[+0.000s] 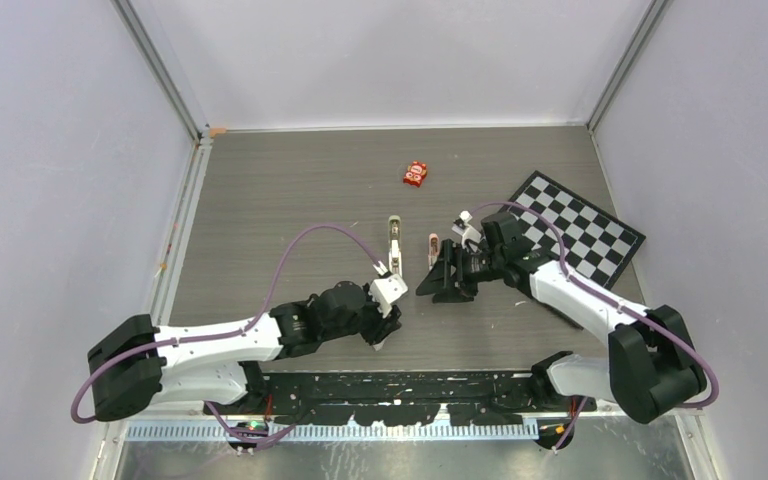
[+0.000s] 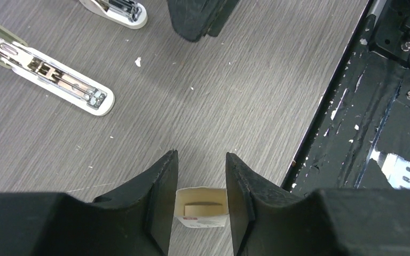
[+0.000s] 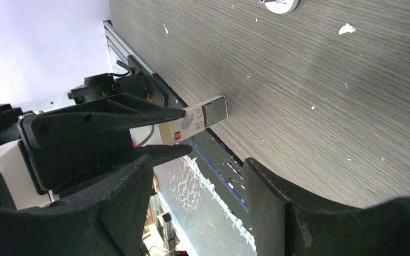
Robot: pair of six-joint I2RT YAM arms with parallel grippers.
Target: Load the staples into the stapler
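The left claw (image 2: 201, 156) is clamped on a small white-and-red box (image 3: 189, 124) and holds it just above the near edge of the table (image 2: 245, 96). A grey block, probably the staples (image 3: 215, 111), shows at the box's open end. The right claw (image 3: 203, 160) hangs close by with its jaws spread and nothing between them.

The stapler (image 2: 58, 80) lies opened flat on the table a little beyond both claws, with its pale metal channel facing up.

The step in hand looks like drawing the strip out of the box. To do it well, the right claw should come straight along the box's axis. It should pinch only the exposed grey end, lightly, since a strip of staples probably breaks if bent. The left claw should keep the box level so nothing spills.

The table is dark grey wood-grain and flecked with small white crumbs, any of which could be mistaken for loose staples. Black rails with chipped tape run along its near edge. Pale walls on metal posts close it in. A checkerboard (image 1: 575, 230) lies to the right and a red packet (image 1: 416, 173) farther back.
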